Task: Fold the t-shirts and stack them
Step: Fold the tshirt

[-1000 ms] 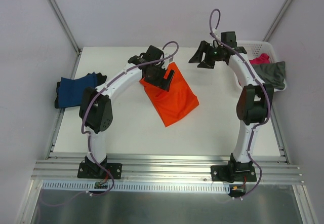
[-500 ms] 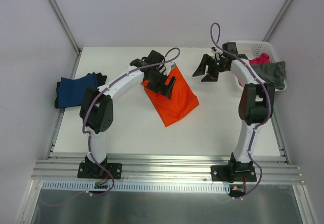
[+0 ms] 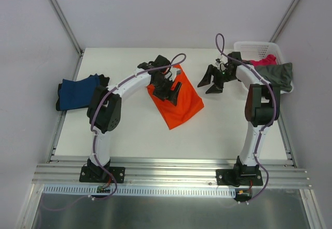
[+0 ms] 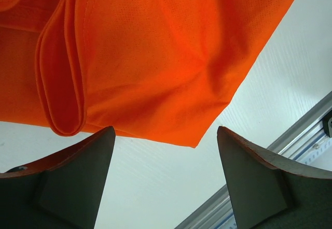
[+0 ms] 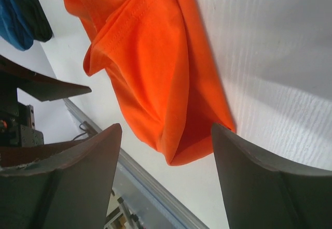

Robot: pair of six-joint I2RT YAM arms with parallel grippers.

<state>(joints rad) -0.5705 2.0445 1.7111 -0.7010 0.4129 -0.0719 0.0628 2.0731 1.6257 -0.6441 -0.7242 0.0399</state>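
CHANGE: right gripper (image 3: pixel 211 79) has come down and toward the front, beside the orange t-shirt; left gripper (image 3: pixel 169 88) has edged lower over the orange t-shirt (image 3: pixel 181 107) | FINGERS: both pairs spread, pinching nothing | SHIRT: lying centre frame, partly folded | READ: likely lining up the next fold.

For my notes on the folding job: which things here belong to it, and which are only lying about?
Belong to the job: orange t-shirt; navy t-shirt; pink t-shirt; grey-olive t-shirt.
Only lying about: white basket.
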